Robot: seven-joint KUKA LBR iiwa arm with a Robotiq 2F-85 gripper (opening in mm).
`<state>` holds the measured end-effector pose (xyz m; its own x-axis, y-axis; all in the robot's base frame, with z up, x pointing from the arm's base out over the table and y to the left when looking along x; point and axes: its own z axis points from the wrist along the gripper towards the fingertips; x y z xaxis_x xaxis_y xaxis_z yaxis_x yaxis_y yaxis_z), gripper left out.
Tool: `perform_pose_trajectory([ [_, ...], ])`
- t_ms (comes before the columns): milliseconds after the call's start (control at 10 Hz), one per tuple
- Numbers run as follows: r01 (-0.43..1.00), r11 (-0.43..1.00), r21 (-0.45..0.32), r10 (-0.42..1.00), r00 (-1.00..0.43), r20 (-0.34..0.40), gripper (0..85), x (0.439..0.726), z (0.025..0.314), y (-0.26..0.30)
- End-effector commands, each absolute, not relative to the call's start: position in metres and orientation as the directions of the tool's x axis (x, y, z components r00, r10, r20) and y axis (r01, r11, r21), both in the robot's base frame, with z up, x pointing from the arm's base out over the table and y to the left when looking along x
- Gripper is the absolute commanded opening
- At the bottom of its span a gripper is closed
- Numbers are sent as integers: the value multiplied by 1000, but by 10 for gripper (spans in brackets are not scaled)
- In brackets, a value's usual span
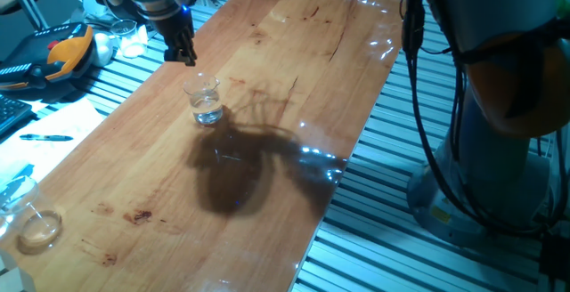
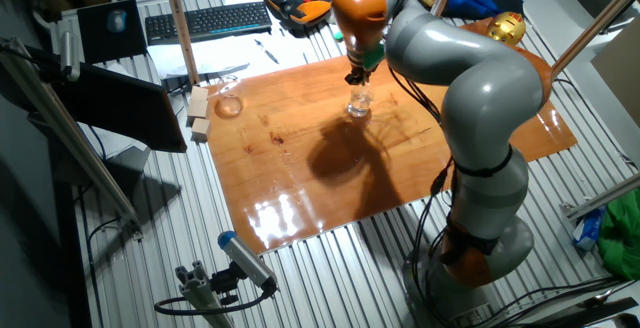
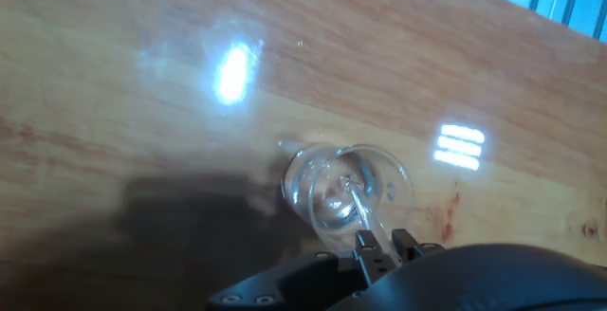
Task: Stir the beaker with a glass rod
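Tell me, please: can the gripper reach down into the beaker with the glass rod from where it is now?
Probably yes. The gripper hangs just above the open beaker, and in the hand view the glass rod it pinches already slants into the beaker's mouth. Nothing stands between them on the wooden table.

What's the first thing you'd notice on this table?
The small clear beaker standing alone in the middle of the wooden table, with a little liquid inside. Right above it hangs the end effector, pinching a thin glass rod that dips into the beaker. A larger glass beaker sits off at the table's corner.
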<state>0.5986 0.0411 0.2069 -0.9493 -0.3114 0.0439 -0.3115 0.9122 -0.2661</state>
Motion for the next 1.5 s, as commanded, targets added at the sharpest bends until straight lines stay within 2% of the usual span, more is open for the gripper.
perform_pose_trajectory([
  [0,-308,912,-271,-307,-951,46,0,598,207,42],
  [400,-285,914,-290,-288,-957,33,0,595,204,49],
  [1400,-222,891,-395,-237,-971,13,0,592,195,76],
])
